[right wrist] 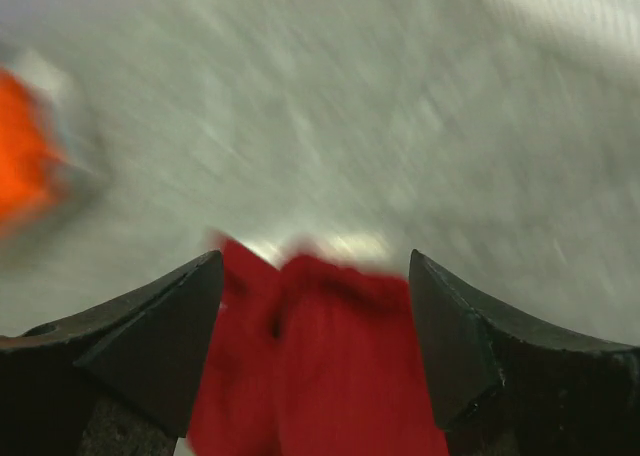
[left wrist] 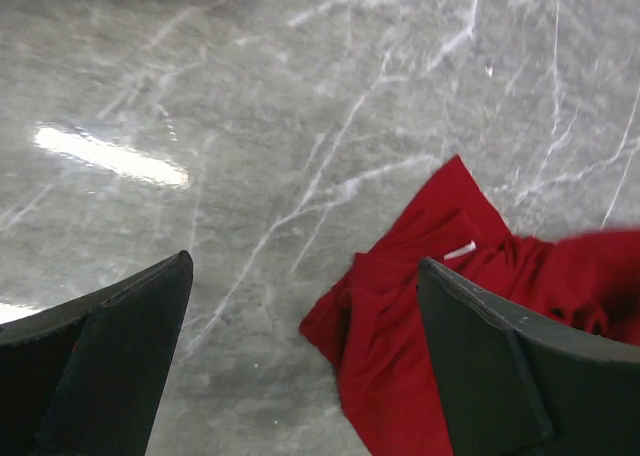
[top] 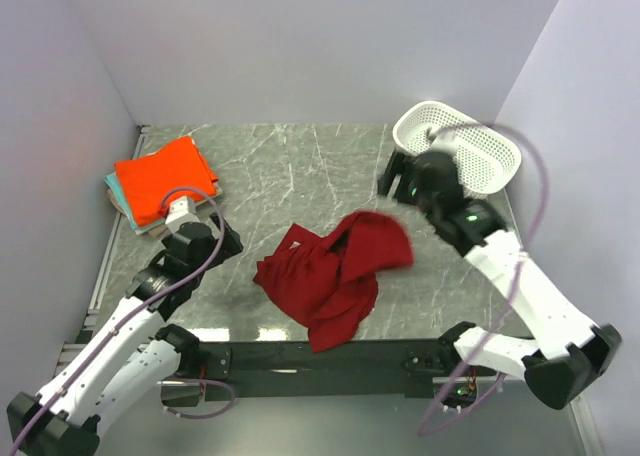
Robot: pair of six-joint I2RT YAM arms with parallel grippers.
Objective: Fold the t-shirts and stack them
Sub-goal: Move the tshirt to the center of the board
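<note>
A dark crimson red t-shirt (top: 330, 271) lies crumpled at mid-table, and one flap (top: 385, 238) at its right is lifted and blurred. My right gripper (top: 392, 188) hovers just above and behind that flap. In the right wrist view its jaws (right wrist: 315, 261) stand wide apart, with blurred red cloth (right wrist: 330, 366) hanging between and below them. My left gripper (top: 228, 241) is open just left of the shirt, with nothing between its fingers (left wrist: 305, 266); the shirt's edge (left wrist: 400, 316) lies by its right finger. A bright orange t-shirt (top: 160, 176) tops a folded stack at the back left, a teal edge (top: 110, 186) showing under it.
A white perforated basket (top: 490, 161) stands at the back right corner, close behind the right arm. Grey walls enclose the marble table (top: 280, 166) on three sides. The arms' bases and a black rail (top: 300, 356) run along the near edge.
</note>
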